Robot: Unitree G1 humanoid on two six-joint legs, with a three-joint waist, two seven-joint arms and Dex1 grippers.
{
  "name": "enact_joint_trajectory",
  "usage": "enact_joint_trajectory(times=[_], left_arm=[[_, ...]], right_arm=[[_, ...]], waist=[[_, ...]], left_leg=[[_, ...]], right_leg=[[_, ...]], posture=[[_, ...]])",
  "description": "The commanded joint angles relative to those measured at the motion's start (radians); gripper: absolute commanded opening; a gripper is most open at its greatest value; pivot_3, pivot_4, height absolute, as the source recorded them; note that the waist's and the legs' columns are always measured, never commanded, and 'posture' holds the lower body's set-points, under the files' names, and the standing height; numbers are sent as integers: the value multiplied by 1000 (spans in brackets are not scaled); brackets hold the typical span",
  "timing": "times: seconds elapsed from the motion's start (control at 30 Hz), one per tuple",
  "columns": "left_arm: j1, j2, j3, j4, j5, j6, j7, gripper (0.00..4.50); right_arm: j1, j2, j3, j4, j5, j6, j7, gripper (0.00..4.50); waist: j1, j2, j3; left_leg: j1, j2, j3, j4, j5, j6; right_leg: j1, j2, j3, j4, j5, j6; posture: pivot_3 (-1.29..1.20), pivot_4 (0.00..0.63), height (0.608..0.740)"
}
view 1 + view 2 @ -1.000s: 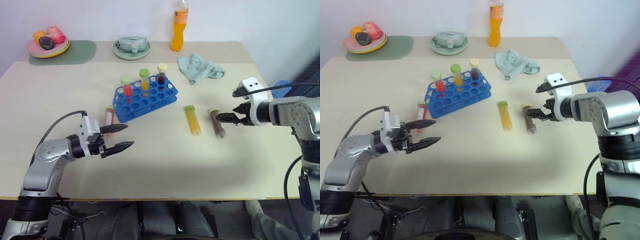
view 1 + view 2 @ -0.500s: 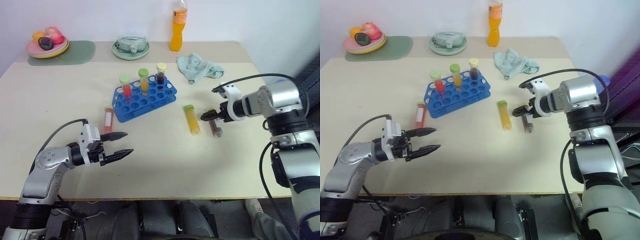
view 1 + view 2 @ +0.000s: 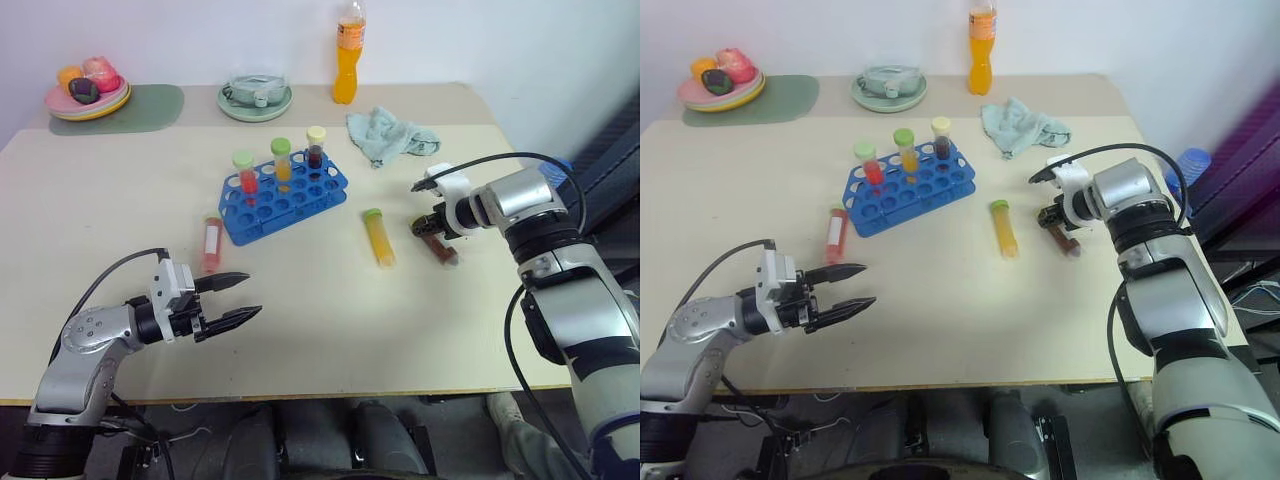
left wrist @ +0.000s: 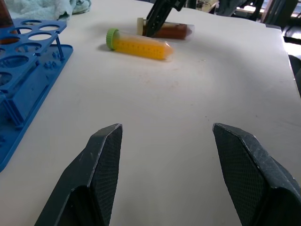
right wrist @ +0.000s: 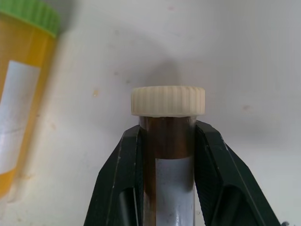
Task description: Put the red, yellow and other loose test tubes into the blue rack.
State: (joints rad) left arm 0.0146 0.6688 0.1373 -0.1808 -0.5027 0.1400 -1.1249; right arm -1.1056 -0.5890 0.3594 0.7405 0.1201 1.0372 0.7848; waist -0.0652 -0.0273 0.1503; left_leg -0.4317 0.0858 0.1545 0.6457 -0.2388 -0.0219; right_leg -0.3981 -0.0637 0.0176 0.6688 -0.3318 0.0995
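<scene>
Step in hand: right pincer (image 5: 167, 141) clamped on the brown plastic tube with pale-yellow cap (image 5: 168, 101), lying on the cream tabletop (image 3: 320, 300).
Left pincer (image 3: 232, 300): open, empty.
Next move: lift it, carry to the bright blue rack (image 3: 285, 198), stand it upright.

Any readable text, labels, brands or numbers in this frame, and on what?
None can be read.
Brown tube: white label, blank where it shows.
Yellow tube: white label, blank where it shows; faint graduation marks along its side, no digits legible.
Red tube: white label, too small to read.
Orange bottle: label band, too small to read.
</scene>
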Motion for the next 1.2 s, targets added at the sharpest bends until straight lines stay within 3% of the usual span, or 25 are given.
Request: enact_joint_trajectory(times=[0.03, 0.13, 0.23, 0.33, 0.43, 0.53, 0.6, 0.77, 0.97, 1.2], left_arm=[[-3, 11, 27, -30, -12, -12, 4, 3135], [-8, 8, 30, -24, -15, -13, 8, 3135], [-4, 6, 37, -23, -16, -15, 14, 3135], [5, 4, 40, -21, -14, -20, 18, 3135], [10, 3, 46, -20, -15, -19, 22, 3135], [17, 1, 51, -21, -12, -19, 30, 3135], [22, -4, 57, -24, -14, -16, 38, 3135], [29, -20, 77, -32, -32, -3, 73, 3135], [25, -84, 135, -38, -76, 20, 183, 3135], [27, -117, 166, -62, -106, 44, 264, 3135]], right_arm=[[43, -3, 15, -93, -21, -51, 55, 814], [118, -29, -32, -261, -5, -132, 84, 814], [183, -20, -177, -457, 101, -206, 129, 814], [198, 79, -376, -603, 273, -200, 115, 814], [225, 165, -449, -684, 334, -258, 67, 814], [281, 309, -453, -720, 311, -473, -19, 814], [304, 416, -460, -677, 280, -604, -107, 814], [326, 543, -441, -453, 175, -959, -194, 814], [218, 582, -490, -65, 121, -1291, -292, 814], [109, 611, -523, 197, 135, -1464, -262, 814]], waist=[[-5, 0, 0], [-4, 0, 0], [-7, 0, 0], [-14, 3, 2], [-1, 3, 2], [8, 2, 1], [9, 2, 1], [8, 3, 2], [-5, 3, 2], [-13, 4, 2]], left_leg=[[0, 0, 0, 0, 0, 0], [0, 0, 0, 0, 0, 0], [0, 0, 1, 0, 0, 0], [1, 2, 1, 0, 0, 0], [2, 2, 2, -1, 1, -1], [1, 1, 2, -1, 0, -1], [1, 1, 2, 0, 0, -1], [1, 0, 2, 0, 0, -1], [1, 1, 2, 0, 0, -1], [2, 1, 2, 0, 1, -2]], right_leg=[[0, 0, 0, 0, 0, 0], [0, 0, 0, 0, 0, 0], [0, 0, 1, 0, 0, 0], [-2, 2, 3, 3, 0, 0], [-3, 2, 3, 6, 0, 0], [-1, 1, 2, 2, 0, 0], [-1, 1, 2, 2, 0, 0], [-1, 1, 2, 2, 0, 0], [-1, 1, 2, 3, 0, 0], [-1, 1, 2, 5, 0, 0]], posture=[[0, 150, 740], [0, 150, 740], [0, 150, 740], [0, 150, 740], [0, 150, 740], [0, 150, 740], [0, 150, 740], [0, 150, 740], [0, 150, 740], [0, 150, 740]])
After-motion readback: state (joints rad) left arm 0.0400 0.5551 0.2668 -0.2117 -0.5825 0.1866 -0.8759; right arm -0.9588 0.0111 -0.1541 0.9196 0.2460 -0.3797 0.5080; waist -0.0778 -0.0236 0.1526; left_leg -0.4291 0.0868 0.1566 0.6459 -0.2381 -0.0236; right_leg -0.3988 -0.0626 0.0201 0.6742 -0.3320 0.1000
